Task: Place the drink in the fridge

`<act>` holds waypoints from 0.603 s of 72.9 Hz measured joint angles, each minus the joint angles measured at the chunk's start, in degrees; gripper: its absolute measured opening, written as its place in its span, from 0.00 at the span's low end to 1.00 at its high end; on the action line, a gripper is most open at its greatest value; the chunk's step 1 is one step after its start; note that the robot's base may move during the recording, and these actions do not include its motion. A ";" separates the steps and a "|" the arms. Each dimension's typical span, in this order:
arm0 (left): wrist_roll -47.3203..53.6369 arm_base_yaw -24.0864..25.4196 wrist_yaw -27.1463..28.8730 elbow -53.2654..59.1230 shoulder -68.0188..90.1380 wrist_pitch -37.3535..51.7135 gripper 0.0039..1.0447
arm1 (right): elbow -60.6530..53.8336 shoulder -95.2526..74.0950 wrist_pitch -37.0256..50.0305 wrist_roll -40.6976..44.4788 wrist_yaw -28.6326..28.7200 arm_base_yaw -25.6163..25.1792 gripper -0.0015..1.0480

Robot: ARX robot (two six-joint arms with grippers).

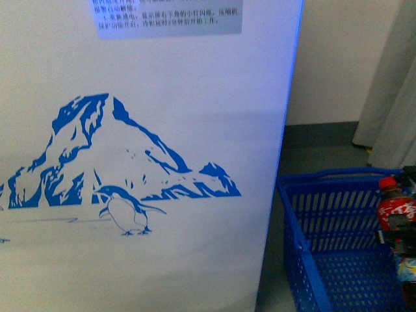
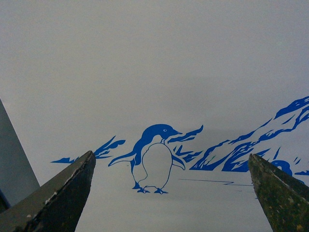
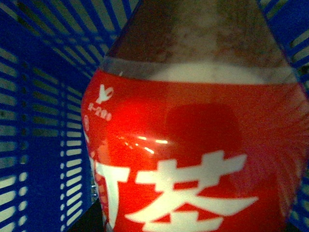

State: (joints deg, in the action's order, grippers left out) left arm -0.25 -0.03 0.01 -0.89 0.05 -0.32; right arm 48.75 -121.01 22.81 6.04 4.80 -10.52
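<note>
1. Your left gripper (image 2: pixel 170 155) is spread wide, with nothing between its fingers (image 2: pixel 63 193). It faces the fridge (image 2: pixel 145 58), with the penguin (image 2: pixel 153 157) straight ahead.
2. In your front view the fridge (image 1: pixel 162 97) fills the left and middle. You see its white side, with the mountain and penguin (image 1: pixel 127 214) in blue and a grey notice (image 1: pixel 169 16) at the top.
3. The basket (image 1: pixel 305 221) stands on the floor just right of the fridge.
4. Your drink (image 1: pixel 396 209) is upright at the far right edge, within the basket's outline. Its cap (image 1: pixel 388 183) is about level with the rim.
5. In the right wrist view the drink's red label (image 3: pixel 193 145) is very close, with basket slats (image 3: pixel 43 121) behind.
6. Dark parts of your right gripper (image 1: pixel 395 235) lie across the bottle below the label. You cannot tell whether it is clamped, as its fingers are not visible.
</note>
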 joint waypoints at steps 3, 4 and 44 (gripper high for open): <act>0.00 0.00 0.00 0.00 0.00 0.00 0.92 | -1.64 3.87 -0.55 -0.11 0.42 -0.07 0.35; 0.00 0.00 0.00 0.00 0.00 0.00 0.92 | -2.51 6.47 -1.14 -0.28 1.07 -0.15 0.35; 0.00 0.00 0.00 0.00 0.00 0.00 0.92 | -6.23 57.99 -14.43 -2.91 -2.58 6.88 0.35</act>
State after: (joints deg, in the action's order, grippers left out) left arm -0.25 -0.03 0.01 -0.89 0.05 -0.32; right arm 42.52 -63.02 8.38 3.14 2.22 -3.64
